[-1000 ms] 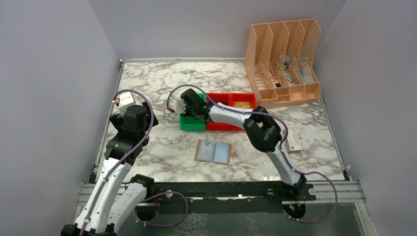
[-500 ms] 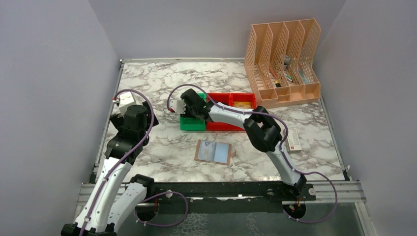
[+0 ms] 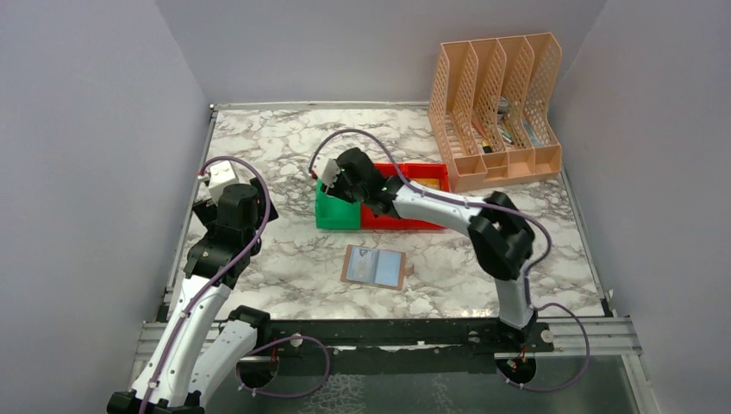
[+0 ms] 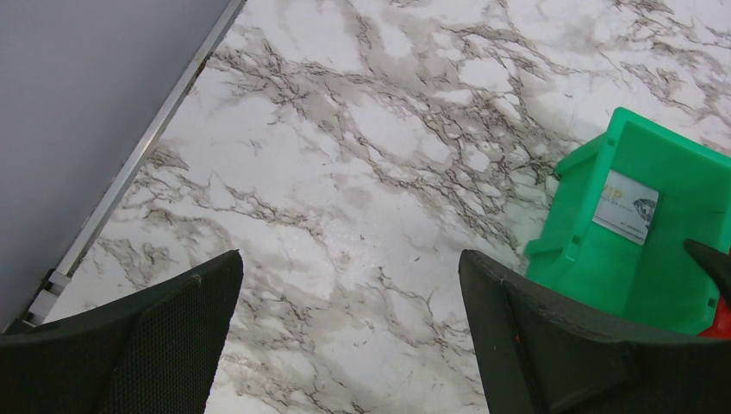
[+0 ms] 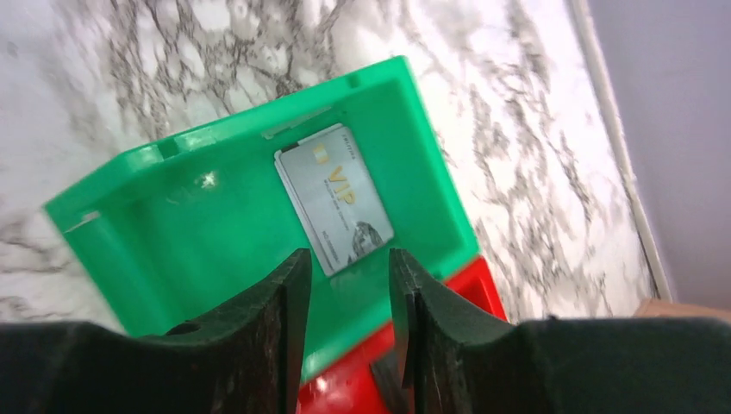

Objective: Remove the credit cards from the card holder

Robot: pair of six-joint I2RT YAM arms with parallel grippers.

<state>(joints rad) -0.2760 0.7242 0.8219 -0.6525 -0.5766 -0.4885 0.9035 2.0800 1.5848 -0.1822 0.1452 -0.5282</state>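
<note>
Clear approach to the card holder (image 3: pixel 374 266)
Bare counter (image 3: pixel 284 259) on every side; green bin (image 3: pixel 338 217) and right arm (image 3: pixel 431 205) crowd its 12 o'clock.

The table (image 3: pixel 284 147) is showing a smooth marble-pattern top with a light sheen. The green bin (image 5: pixel 198 233) and red bin (image 3: pixel 403 222) are reading as glossy moulded plastic. The silver card (image 5: pixel 336 197) is reflecting as smooth plastic. The card holder (image 3: pixel 374 266) is appearing matt brown, leather-like. The pads (image 4: pixel 164 345) of the left gripper (image 4: pixel 349 263) are presenting a matt black, fine-grid texture.
</note>
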